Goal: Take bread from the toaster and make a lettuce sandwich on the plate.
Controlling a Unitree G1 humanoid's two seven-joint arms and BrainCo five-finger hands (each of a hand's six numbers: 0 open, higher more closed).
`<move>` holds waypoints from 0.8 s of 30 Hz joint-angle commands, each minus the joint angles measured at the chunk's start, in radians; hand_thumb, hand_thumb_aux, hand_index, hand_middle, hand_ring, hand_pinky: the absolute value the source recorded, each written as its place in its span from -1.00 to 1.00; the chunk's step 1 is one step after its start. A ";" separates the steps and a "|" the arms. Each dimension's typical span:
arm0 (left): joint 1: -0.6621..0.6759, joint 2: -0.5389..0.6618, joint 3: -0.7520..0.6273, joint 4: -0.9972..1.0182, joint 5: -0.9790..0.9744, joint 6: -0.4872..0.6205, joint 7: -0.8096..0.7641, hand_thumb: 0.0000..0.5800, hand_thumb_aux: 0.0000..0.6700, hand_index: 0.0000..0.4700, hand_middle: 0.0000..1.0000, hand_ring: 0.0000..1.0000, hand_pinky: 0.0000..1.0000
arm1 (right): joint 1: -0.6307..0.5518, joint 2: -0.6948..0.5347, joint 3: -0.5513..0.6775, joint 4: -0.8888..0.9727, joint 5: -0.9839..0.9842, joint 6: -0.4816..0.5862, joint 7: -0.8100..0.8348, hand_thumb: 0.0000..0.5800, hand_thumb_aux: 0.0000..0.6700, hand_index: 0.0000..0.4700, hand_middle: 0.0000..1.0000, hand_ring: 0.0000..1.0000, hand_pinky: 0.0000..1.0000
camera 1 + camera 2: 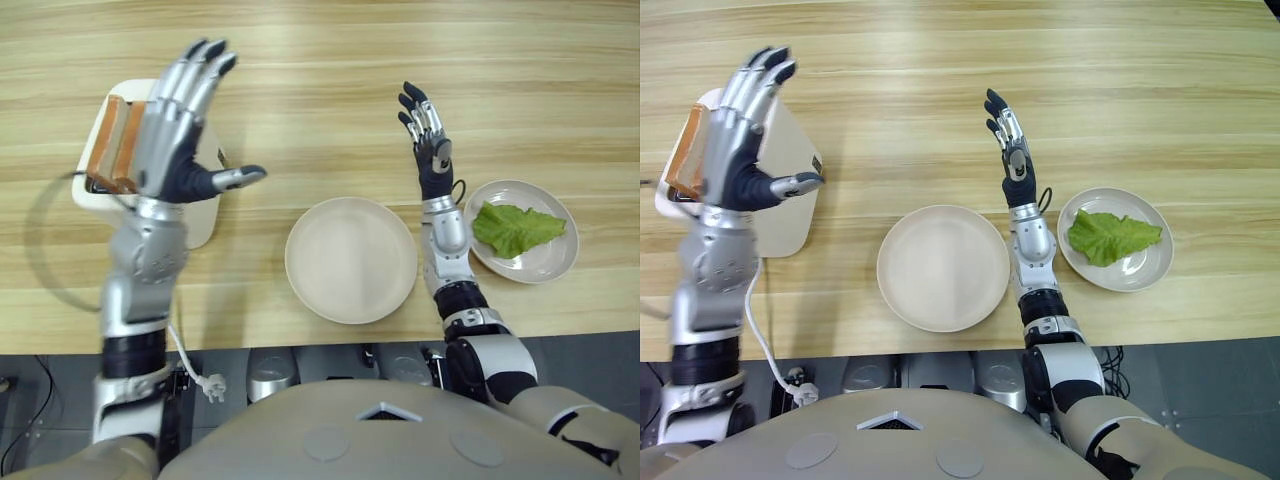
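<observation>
From where I stand, the job looks to be at its very first step, fetching the bread. The left hand (172, 135) is released, fingers spread and holding nothing, raised above the toaster (203, 218). Just under its palm and to its outer side, two slices of bread (112, 148) stand in the slots, untouched. The right hand (428, 138) is likewise open and empty, held upright over the surface (400, 50). The plate (350, 262) lies bare just to its inner side, below the wrist, and a small dish (548, 266) with the lettuce (515, 228) sits just to its outer side. I'd say the next move calls for the left hand to come down and pinch one slice by its top edge, lift it straight out of the slot, then carry it across toward the plate. I can make out no label or writing on anything here.
</observation>
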 commanded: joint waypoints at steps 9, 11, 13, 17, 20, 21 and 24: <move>0.151 0.142 0.249 0.122 0.109 0.254 0.065 -1.00 -1.00 -1.00 -1.00 -1.00 -1.00 | -0.028 0.001 -0.004 0.064 -0.006 -0.012 -0.022 -1.00 -1.00 -1.00 -1.00 -1.00 -1.00; 0.160 0.144 0.237 0.168 0.093 0.274 0.058 -1.00 -1.00 -1.00 -1.00 -1.00 -1.00 | -0.033 0.001 -0.003 0.070 -0.006 -0.013 -0.021 -1.00 -1.00 -1.00 -1.00 -1.00 -1.00; 0.164 0.143 0.222 0.221 0.073 0.285 0.059 -1.00 -1.00 -1.00 -1.00 -1.00 -1.00 | -0.036 0.001 -0.003 0.076 -0.006 -0.014 -0.021 -1.00 -1.00 -1.00 -1.00 -1.00 -1.00; 0.160 0.158 0.193 0.314 0.064 0.319 0.067 -1.00 -1.00 -1.00 -1.00 -1.00 -1.00 | -0.037 -0.003 -0.003 0.084 -0.007 -0.021 -0.022 -1.00 -1.00 -1.00 -1.00 -1.00 -1.00; 0.152 0.161 0.179 0.340 0.049 0.341 0.073 -1.00 -1.00 -1.00 -1.00 -1.00 -1.00 | -0.035 -0.006 -0.003 0.086 -0.009 -0.027 -0.021 -1.00 -1.00 -1.00 -1.00 -1.00 -1.00; 0.149 0.161 0.177 0.344 0.042 0.347 0.077 -1.00 -1.00 -1.00 -1.00 -1.00 -1.00 | -0.034 -0.007 -0.003 0.086 -0.009 -0.028 -0.021 -1.00 -1.00 -1.00 -1.00 -1.00 -1.00; 0.137 0.169 0.163 0.351 0.031 0.361 0.091 -0.73 -0.86 -0.86 -1.00 -1.00 -1.00 | -0.029 -0.011 -0.004 0.082 -0.010 -0.031 -0.022 -1.00 -1.00 -1.00 -1.00 -1.00 -1.00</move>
